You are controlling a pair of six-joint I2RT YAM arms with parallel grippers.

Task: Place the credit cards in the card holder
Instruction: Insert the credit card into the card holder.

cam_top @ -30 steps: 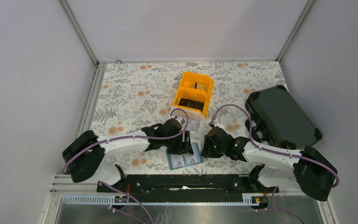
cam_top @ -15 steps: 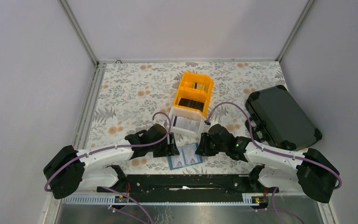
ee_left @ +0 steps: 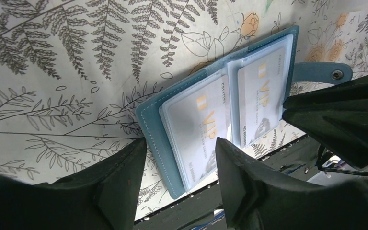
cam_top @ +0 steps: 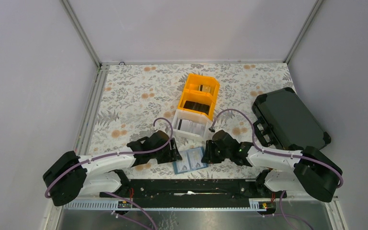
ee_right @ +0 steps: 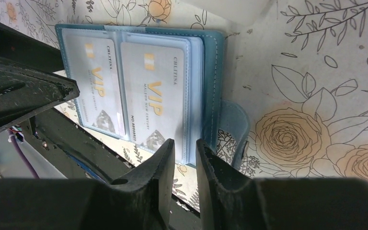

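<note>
Soft teal card holder lies open on the floral desk, with 2 pale credit cards in its clear sleeves. The left hand is spread and empty at its corner. The right hand is nearly closed at its edge, grip unclear.

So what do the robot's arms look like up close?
They are a matching pair. The left arm and right arm each have white tube-shaped links between chunky black joints, with a purple cable running along the outside. The left gripper and right gripper are black, each with two wedge-shaped fingers.
</note>
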